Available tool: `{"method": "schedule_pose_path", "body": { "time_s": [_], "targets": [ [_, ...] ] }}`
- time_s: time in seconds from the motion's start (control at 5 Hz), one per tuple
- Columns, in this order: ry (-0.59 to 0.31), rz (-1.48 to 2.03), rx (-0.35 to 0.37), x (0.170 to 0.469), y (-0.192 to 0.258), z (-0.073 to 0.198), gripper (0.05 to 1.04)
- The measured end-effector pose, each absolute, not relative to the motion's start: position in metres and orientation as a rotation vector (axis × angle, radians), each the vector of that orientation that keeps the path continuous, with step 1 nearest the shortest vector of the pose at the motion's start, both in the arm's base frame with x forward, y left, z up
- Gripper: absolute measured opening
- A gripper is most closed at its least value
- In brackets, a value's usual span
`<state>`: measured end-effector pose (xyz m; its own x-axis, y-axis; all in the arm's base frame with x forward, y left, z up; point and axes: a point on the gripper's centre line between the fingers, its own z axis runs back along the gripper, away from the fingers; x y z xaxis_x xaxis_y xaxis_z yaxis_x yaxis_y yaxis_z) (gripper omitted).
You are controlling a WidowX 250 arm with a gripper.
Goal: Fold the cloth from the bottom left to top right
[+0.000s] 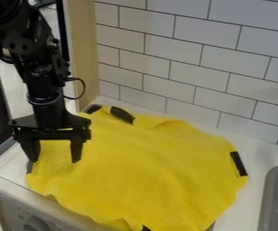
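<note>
Yellow cloth (141, 167) lies broadly spread before us on the white surface (256, 158), reaching from near the back edge, along the tiled wall (217, 70), to the front edge, where we see its lower border lap over. We find low ripples across its middle and a raised, crumpled stretch towards the back. Black patches show along its border, one at the back (122, 114) and one on the right side (238, 163). Over its left part, near the left edge of the surface, we see the black gripper (55, 160) pointing down, its jaws wide apart with nothing held between them; whether the tips touch the fabric, we cannot tell. To the right of the cloth we have a grey sink (277, 198), and below the front edge, a knob (36, 224).
</note>
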<state>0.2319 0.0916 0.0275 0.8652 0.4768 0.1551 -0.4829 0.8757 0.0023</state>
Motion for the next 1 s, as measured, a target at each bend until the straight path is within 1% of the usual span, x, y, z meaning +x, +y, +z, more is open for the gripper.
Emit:
{"method": "schedule_pose_path", "body": {
  "time_s": [0.2, 0.4, 0.6, 0.8, 1.0],
  "targets": [
    [-0.128, 0.551, 0.097, 0.225, 0.106, 0.026, 1.0],
    [-0.132, 0.608, 0.111, 0.218, 0.121, 0.028, 1.0],
    [-0.121, 0.69, 0.086, 0.209, 0.137, 0.018, 1.0],
    [-0.088, 0.683, 0.061, 0.212, 0.137, 0.004, 1.0],
    [-0.083, 0.654, 0.056, 0.217, 0.134, 0.001, 1.0]
  ]
}}
